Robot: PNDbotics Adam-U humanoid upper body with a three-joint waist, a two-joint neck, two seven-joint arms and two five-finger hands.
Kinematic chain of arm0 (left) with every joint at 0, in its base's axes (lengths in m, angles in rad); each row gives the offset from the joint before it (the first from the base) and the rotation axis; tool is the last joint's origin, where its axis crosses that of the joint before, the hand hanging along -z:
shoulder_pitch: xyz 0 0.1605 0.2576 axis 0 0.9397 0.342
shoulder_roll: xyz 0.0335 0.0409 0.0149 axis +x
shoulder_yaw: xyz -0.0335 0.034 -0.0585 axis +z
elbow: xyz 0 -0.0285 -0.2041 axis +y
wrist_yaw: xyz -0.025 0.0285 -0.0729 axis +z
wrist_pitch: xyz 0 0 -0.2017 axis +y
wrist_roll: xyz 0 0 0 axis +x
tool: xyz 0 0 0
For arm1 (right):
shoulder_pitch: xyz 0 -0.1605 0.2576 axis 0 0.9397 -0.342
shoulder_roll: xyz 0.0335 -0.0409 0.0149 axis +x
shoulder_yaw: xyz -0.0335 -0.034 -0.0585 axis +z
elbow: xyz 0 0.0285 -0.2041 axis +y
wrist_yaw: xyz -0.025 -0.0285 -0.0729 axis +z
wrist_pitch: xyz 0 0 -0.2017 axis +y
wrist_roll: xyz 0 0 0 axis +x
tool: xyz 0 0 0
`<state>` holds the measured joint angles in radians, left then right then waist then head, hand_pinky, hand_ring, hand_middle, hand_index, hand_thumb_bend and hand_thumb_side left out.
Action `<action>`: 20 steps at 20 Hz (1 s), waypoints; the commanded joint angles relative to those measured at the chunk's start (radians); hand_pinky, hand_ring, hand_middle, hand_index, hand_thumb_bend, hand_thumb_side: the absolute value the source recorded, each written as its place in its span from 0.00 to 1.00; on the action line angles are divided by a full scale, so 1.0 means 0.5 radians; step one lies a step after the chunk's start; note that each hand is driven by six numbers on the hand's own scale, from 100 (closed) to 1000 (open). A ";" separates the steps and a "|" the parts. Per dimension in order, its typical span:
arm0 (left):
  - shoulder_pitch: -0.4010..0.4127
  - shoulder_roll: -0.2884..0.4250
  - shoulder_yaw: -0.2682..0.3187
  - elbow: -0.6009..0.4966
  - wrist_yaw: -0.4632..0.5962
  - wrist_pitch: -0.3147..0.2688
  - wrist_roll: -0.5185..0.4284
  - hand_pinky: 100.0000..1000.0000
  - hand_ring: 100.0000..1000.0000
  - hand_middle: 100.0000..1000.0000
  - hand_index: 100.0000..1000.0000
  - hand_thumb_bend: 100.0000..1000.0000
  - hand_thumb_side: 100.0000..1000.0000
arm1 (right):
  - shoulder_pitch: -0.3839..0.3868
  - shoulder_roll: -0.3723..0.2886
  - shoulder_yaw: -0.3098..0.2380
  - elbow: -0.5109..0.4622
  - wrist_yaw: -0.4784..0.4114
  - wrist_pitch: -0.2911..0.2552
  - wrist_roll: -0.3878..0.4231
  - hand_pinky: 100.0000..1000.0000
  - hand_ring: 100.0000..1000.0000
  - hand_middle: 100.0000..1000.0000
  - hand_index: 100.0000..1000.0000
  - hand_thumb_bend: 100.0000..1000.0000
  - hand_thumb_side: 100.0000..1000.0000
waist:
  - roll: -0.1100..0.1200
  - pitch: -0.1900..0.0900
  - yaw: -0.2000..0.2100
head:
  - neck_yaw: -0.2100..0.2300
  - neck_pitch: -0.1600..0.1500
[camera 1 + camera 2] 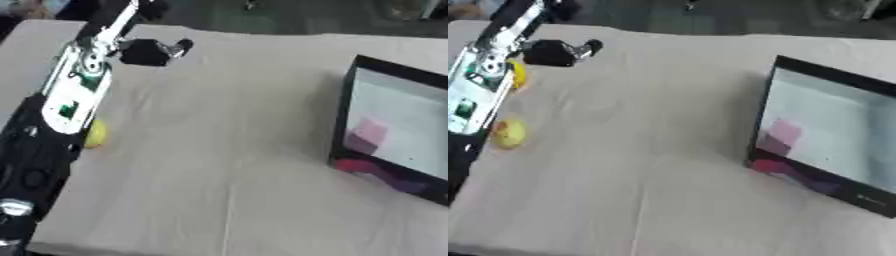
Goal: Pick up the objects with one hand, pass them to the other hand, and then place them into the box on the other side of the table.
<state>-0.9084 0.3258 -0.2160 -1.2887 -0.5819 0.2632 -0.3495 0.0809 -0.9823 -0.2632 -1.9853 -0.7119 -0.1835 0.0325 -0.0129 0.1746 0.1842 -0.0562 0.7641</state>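
- The left arm (74, 95) comes in from the view's left and reaches up and away over the worktop (219, 150), which is covered with a beige cloth
- The left hand (149, 51) is at the far left part of the worktop, a black shape with a silvery tip pointing right; its fingers are wide open, but I cannot tell whether they grip anything
- A yellow ball (507, 134) lies on the cloth near the left edge, just beside the arm's white and green forearm cover; in the left eye view the arm hides part of it
- A second yellow thing (518, 74) shows in the right eye view just below the left hand, against the arm; its shape is too blurred to tell, and whether the hand touches it I cannot tell
- The box (346, 120) stands on the right side of the worktop, well apart from the ball; it has black walls and a pale inside
- A pink thing (369, 132) lies inside the box near its near left corner; a darker red and purple patch (372, 170) shows along the front wall, and I cannot tell whether it is inside or on the wall
- The right hand shows in neither view
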 commanded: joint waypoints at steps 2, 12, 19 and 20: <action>-0.145 0.143 0.072 0.147 -0.026 -0.005 -0.144 0.81 0.75 0.64 0.77 0.45 0.29 | 0.000 -0.060 -0.038 -0.029 -0.005 0.003 -0.013 1.00 1.00 0.90 0.95 0.00 0.68 | 0.022 -0.069 -0.011 | 0.002 0.012; -0.440 0.179 0.255 0.831 -0.564 0.074 -0.326 0.81 0.78 0.69 0.81 0.62 0.21 | -0.075 -0.043 -0.017 -0.029 -0.017 0.007 0.002 1.00 1.00 0.90 0.95 0.00 0.68 | -0.002 -0.023 -0.065 | 0.074 -0.040; -0.535 0.211 0.380 1.089 -0.876 0.121 -0.542 0.82 0.80 0.71 0.82 0.66 0.24 | -0.111 -0.018 -0.004 -0.029 0.001 0.032 0.005 1.00 1.00 0.90 0.95 0.00 0.69 | -0.011 0.017 -0.086 | 0.135 -0.091; -0.538 0.218 0.396 1.107 -0.901 0.129 -0.567 0.82 0.80 0.71 0.82 0.65 0.25 | -0.109 -0.013 -0.003 -0.029 0.010 0.037 0.002 1.00 1.00 0.90 0.95 0.00 0.69 | -0.012 0.020 -0.088 | 0.139 -0.094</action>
<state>-1.1456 0.3957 -0.0356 -0.7387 -1.0094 0.3245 -0.6143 0.0350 -0.9690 -0.2558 -1.9858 -0.7117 -0.1675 0.0340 -0.0132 0.1888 0.1420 0.0068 0.7316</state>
